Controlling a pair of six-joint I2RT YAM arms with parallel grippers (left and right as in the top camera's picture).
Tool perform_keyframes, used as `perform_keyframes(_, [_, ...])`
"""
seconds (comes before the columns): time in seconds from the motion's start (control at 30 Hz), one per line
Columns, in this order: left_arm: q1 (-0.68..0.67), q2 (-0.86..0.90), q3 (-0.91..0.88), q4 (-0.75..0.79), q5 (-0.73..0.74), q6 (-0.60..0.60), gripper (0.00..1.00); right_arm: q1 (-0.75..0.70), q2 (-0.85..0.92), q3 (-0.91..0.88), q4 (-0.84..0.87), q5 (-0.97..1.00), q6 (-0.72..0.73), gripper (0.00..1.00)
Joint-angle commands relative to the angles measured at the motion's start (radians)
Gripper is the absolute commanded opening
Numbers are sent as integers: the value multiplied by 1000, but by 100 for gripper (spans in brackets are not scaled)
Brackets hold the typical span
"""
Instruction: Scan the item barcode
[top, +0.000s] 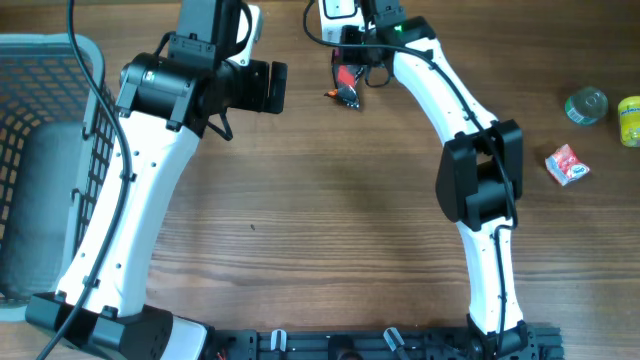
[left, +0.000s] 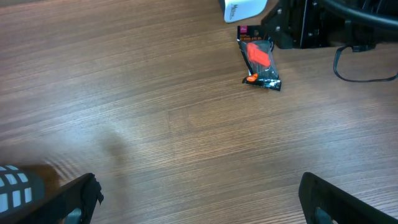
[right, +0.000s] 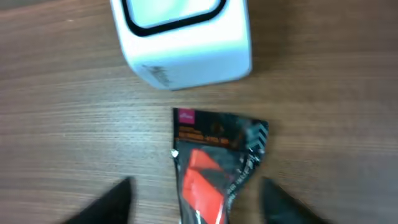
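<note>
I have the right tool (right: 196, 200) hanging over the snack packet (right: 216, 163) at the middle of the far edge of the surface (top: 300, 230). Its two fingers (right: 112, 202) are spread to either side of the packet. Bare wood shows between each finger and the wrapper, so I read this tool as released and holding nothing. The packet lies flat on the surface, black with a red-orange panel, just on the near side of the white scanner (right: 186, 37). They are close, but I can't say they touch.

The packet's long axis runs from the far edge toward the near edge, tilted a little, with its labelled end nearest the scanner. That puts its narrow width across the line between my right fingers, so closing them would catch it by its long edges. No barcode shows on the upturned face, and I can't tell which side carries it.

The left tool (left: 198, 198) is also released, its fingers wide with nothing between them. It sits well apart from the packet, toward the left edge where the basket (top: 60, 60) stands. The right arm is clearly the nearer one, so I judge that any regrasp to present the packet to the scanner belongs to it.
</note>
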Motion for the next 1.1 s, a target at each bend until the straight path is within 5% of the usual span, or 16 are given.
perform_keyframes(0.0, [1, -13, 5, 2, -14, -13, 100, -2, -26, -2, -45, 82, 34, 89])
perform_keyframes(0.07, [1, -13, 5, 2, -14, -14, 100, -2, -26, -2, -91, 103, 45, 100])
perform_keyframes(0.5, [1, -23, 5, 3, -24, -59, 100, 10, -11, -2, -105, 54, 185, 100])
perform_keyframes(1.07, [1, -322, 5, 3, -366, -115, 100, 30, 72, -2, -76, -7, 196, 99])
